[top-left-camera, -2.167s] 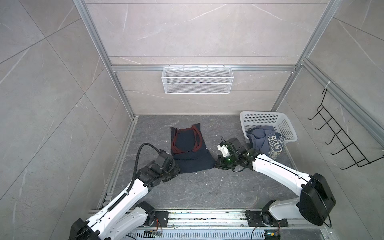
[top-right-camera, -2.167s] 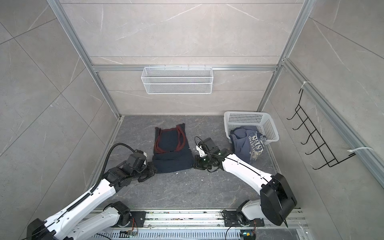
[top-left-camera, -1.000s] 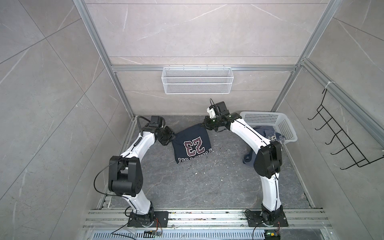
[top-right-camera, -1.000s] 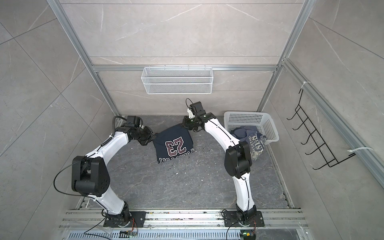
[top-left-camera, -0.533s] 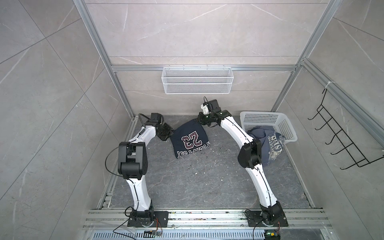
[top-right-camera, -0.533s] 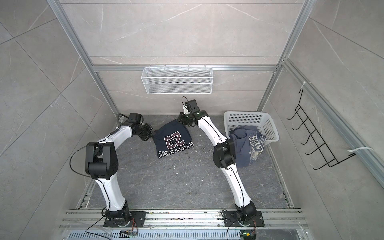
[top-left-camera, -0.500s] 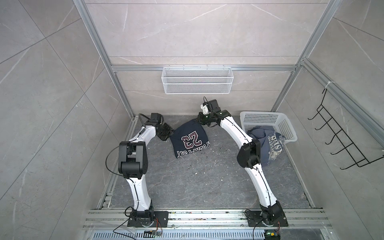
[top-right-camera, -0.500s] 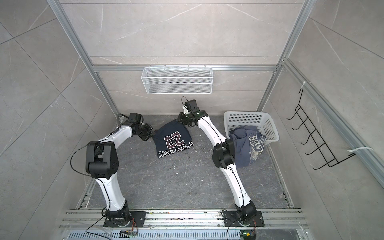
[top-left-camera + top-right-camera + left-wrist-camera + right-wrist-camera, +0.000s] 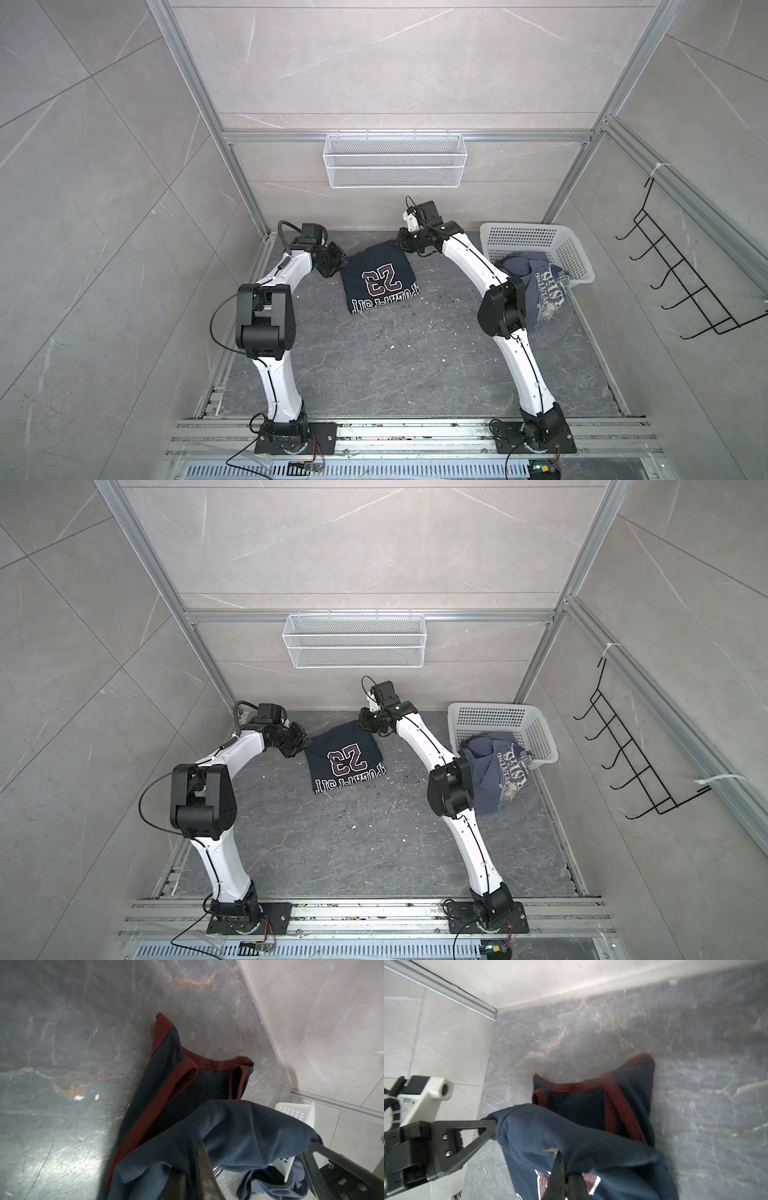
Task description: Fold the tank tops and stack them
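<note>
Carried from the near side of the grey stone floor [image 9: 395, 365] to its far end within the last two seconds, the hem of the navy tank top [image 9: 380, 280] has been drawn back over the shirt. It now lies doubled near the back wall [image 9: 374, 91] with its "23" print turned up (upside down as seen from above). One far corner of the fold is pinched in the left gripper [image 9: 335, 266], the other in the right gripper [image 9: 403, 245]. In both wrist views the jaws are seen closed on navy cloth with hardly any gap. Maroon-trimmed straps [image 9: 239, 1080] are seen on the floor just beyond the raised hem. For a neat fold, the two corners are best lowered together, kept taut and level, set over the straps, and let go only once the cloth rests flat. To the right, a white perforated plastic basket [image 9: 523, 241] is stood by the wall. The slate-blue tank top [image 9: 548, 297] is draped out over its near rim onto the floor. Nothing is seen in the wire mesh basket [image 9: 395, 166] hung on the back wall.
</note>
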Robot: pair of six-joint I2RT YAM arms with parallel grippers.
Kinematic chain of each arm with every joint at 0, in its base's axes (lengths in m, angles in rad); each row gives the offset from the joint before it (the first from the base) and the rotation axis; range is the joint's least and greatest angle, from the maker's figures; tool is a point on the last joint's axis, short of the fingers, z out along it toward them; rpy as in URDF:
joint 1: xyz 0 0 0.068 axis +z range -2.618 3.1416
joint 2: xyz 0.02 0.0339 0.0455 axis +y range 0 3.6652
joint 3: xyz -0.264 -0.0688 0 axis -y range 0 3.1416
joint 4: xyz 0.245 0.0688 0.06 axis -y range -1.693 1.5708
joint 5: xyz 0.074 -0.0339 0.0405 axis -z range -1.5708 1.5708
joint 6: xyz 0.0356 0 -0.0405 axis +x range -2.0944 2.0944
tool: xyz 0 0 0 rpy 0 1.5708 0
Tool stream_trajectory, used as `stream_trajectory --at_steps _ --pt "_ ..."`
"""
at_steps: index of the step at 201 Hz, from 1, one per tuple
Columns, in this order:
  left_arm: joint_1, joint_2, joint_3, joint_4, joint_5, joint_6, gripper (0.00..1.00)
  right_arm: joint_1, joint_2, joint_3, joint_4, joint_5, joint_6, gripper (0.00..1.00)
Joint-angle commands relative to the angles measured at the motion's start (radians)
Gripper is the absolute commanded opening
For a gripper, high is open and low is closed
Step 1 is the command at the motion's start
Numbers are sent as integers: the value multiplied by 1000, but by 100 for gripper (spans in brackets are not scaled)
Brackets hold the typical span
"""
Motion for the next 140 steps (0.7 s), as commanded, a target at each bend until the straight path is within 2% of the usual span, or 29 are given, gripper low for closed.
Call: stream_trajectory --at_steps 1,20,27,32,37,56,65,80,95,120,140 --pt "2 55 99 -3 6 45 14 -7 90 118 12 30 -26 0" --pt "2 127 174 -24 19 48 19 -14 156 188 -3 50 -14 0" --pt "2 150 201 -29 19 49 23 -17 180 210 1 55 -6 13" --pt "2 166 219 -35 17 50 28 -19 194 224 4 56 1 25" --pt "4 177 239 -42 14 52 34 -22 209 243 4 57 5 33" --pt "6 210 315 -60 7 64 55 -35 250 325 -33 86 17 53" --pt "7 218 354 -74 7 79 65 -40 252 345 -54 95 21 59" --pt "7 204 395 -109 -25 112 76 -47 229 340 -76 102 6 64" --pt "5 158 366 -114 -75 148 85 -47 183 284 -74 104 -33 65" --pt "1 103 283 -113 -131 176 86 -46 103 122 -12 113 -58 66" --pt "1 95 212 -86 -162 180 86 -47 108 87 10 115 -63 66"
